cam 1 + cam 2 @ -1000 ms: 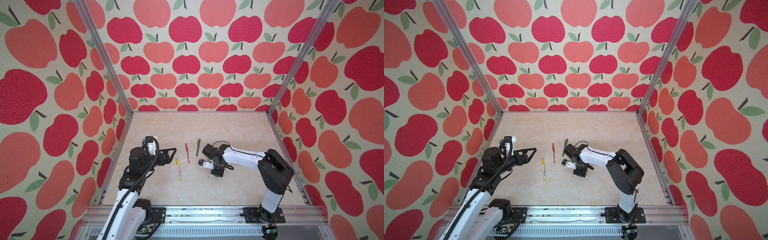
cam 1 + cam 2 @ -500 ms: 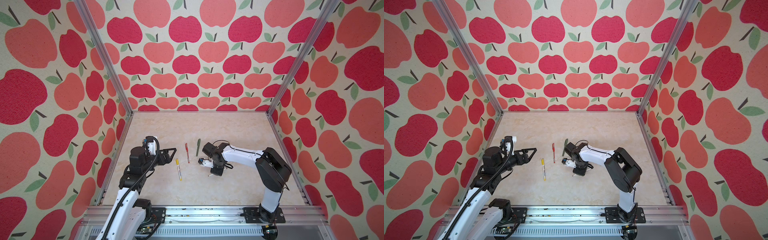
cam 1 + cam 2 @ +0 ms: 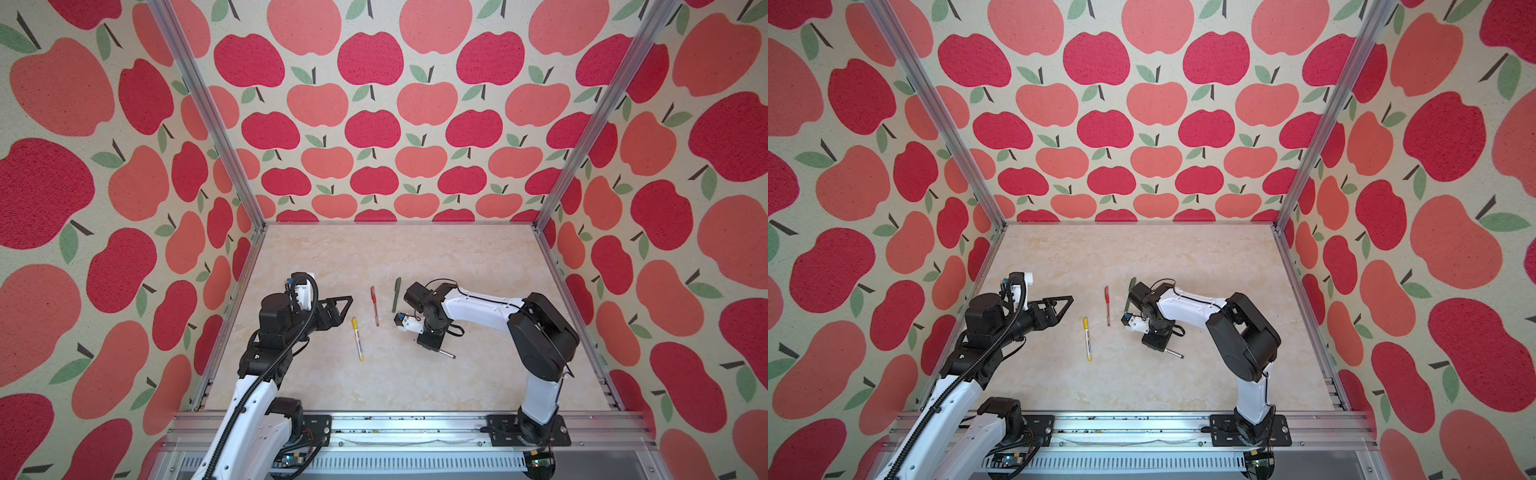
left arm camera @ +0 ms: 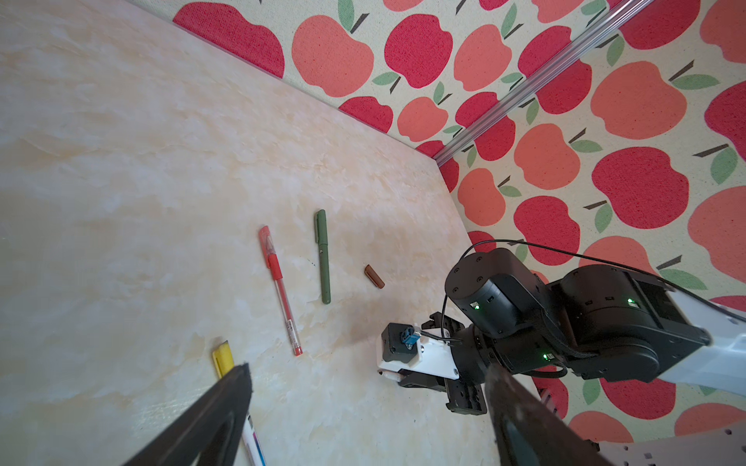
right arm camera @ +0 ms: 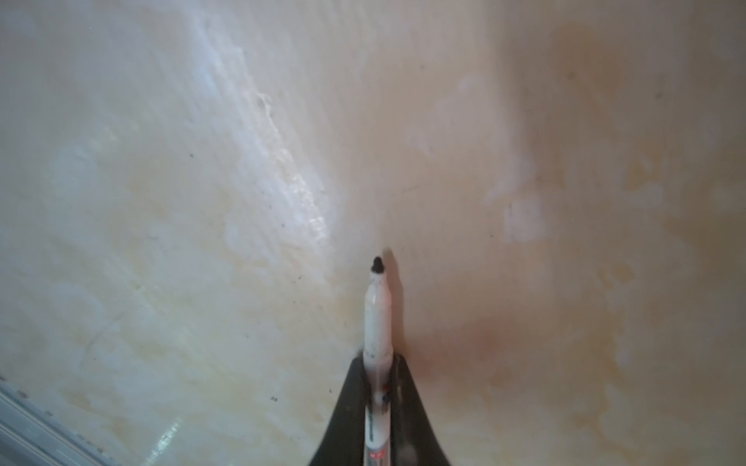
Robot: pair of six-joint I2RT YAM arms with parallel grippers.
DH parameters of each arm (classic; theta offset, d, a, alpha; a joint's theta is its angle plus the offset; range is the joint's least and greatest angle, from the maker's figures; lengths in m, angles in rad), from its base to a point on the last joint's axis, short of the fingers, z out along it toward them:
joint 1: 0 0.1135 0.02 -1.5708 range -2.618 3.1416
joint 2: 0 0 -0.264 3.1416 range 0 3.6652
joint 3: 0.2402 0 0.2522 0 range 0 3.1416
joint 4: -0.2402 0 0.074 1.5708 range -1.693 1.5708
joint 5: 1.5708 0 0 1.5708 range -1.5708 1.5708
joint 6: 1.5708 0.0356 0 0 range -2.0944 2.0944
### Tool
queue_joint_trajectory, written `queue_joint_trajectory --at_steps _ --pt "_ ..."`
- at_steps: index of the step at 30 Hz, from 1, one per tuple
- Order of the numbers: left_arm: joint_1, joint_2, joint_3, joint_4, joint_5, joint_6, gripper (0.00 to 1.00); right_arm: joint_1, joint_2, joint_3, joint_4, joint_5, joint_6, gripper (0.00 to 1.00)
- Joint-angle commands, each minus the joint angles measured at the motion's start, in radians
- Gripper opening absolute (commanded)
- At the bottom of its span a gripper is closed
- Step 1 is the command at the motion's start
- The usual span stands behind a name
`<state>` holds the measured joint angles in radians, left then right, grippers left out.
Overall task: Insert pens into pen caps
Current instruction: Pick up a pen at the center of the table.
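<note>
My right gripper (image 5: 377,365) is shut on a white-barrelled pen (image 5: 378,314) with a dark, uncapped tip, low over the table. In both top views that gripper (image 3: 432,344) (image 3: 1157,343) points down, and the pen's rear end (image 3: 447,354) sticks out. A maroon-brown pen cap (image 4: 374,276) lies loose beyond the right arm and is hidden in both top views. The yellow pen (image 3: 357,338), red pen (image 3: 375,305) and dark green pen (image 3: 396,295) lie side by side with their caps on. My left gripper (image 3: 343,309) (image 4: 363,403) hovers open and empty, left of the yellow pen.
The marble-patterned table (image 3: 395,386) is walled in by apple-patterned panels with metal posts (image 3: 557,187) at the back corners. A metal rail (image 3: 395,432) runs along the front edge. The right arm's elbow (image 3: 544,336) stands at the right.
My right gripper's jaws have come together on the white pen and the arm has drawn in slightly. The left arm has barely shifted; the three capped pens lie as before.
</note>
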<state>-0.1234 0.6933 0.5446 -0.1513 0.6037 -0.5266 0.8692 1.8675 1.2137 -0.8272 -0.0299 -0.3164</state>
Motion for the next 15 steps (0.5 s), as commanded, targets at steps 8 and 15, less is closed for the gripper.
queue_joint_trajectory --at_steps 8,15 --pt "0.006 -0.025 0.002 0.046 0.063 -0.015 0.91 -0.106 -0.126 0.018 0.12 -0.161 0.177 0.05" --pt "-0.023 -0.003 -0.026 0.222 0.185 -0.044 0.89 -0.217 -0.364 -0.077 0.447 -0.399 0.47 0.05"
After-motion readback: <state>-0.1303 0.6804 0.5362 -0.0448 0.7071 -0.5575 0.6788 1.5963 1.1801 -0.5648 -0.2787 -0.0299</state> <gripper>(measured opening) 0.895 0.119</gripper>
